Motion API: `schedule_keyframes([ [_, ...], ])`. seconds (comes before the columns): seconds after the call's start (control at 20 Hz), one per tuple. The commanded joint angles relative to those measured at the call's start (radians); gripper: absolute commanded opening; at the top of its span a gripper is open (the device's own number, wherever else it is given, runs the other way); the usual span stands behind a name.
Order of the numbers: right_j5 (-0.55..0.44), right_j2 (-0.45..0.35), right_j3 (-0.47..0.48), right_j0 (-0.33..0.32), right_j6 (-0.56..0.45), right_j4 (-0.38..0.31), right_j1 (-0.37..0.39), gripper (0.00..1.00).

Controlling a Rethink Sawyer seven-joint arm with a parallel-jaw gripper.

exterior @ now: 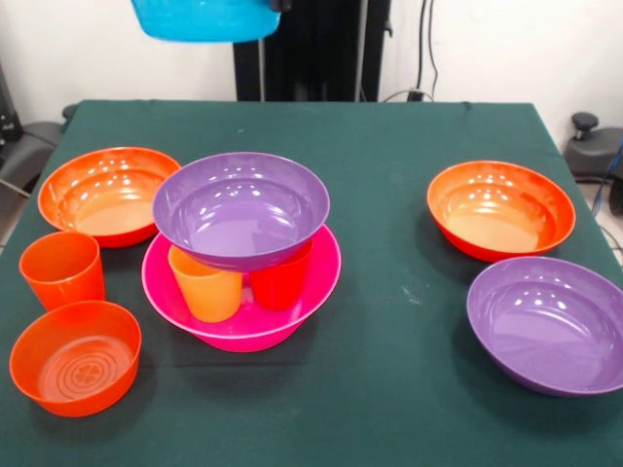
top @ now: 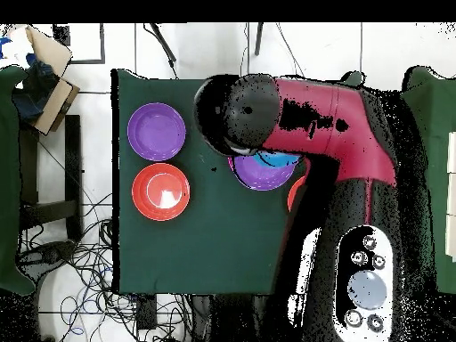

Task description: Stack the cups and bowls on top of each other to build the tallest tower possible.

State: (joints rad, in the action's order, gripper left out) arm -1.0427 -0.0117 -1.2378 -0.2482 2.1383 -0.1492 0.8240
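The tower stands left of centre: a big pink bowl [exterior: 234,336] holds a yellow-orange cup [exterior: 206,284] and a red cup [exterior: 280,282], and a purple bowl [exterior: 241,209] rests upright on the two cups. A small blue bowl [exterior: 204,19] hangs in the air at the top edge, above the tower. My gripper [exterior: 280,5] shows only as a dark tip at the blue bowl's right rim. From overhead, the arm [top: 312,116] covers most of the tower; slivers of the blue bowl [top: 280,160] and the purple bowl [top: 263,175] peek out.
On the green table [exterior: 389,389], a wide orange bowl [exterior: 109,195], an orange cup [exterior: 62,269] and a small orange bowl [exterior: 76,357] sit left of the tower. At the right lie another wide orange bowl [exterior: 501,209] and a second purple bowl [exterior: 550,324].
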Motion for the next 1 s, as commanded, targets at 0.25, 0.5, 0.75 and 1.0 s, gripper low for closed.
schedule_keyframes([
  [0.25, 0.041, -0.115, 0.086, -0.028, -0.042, 0.01, -0.19, 0.0],
  [0.5, 0.021, -0.106, 0.147, -0.014, -0.036, -0.001, -0.223, 0.0],
  [0.75, 0.064, -0.1, 0.196, -0.003, -0.017, -0.014, -0.301, 0.0],
  [1.0, 0.037, -0.103, 0.2, -0.008, -0.052, -0.006, -0.313, 0.0],
])
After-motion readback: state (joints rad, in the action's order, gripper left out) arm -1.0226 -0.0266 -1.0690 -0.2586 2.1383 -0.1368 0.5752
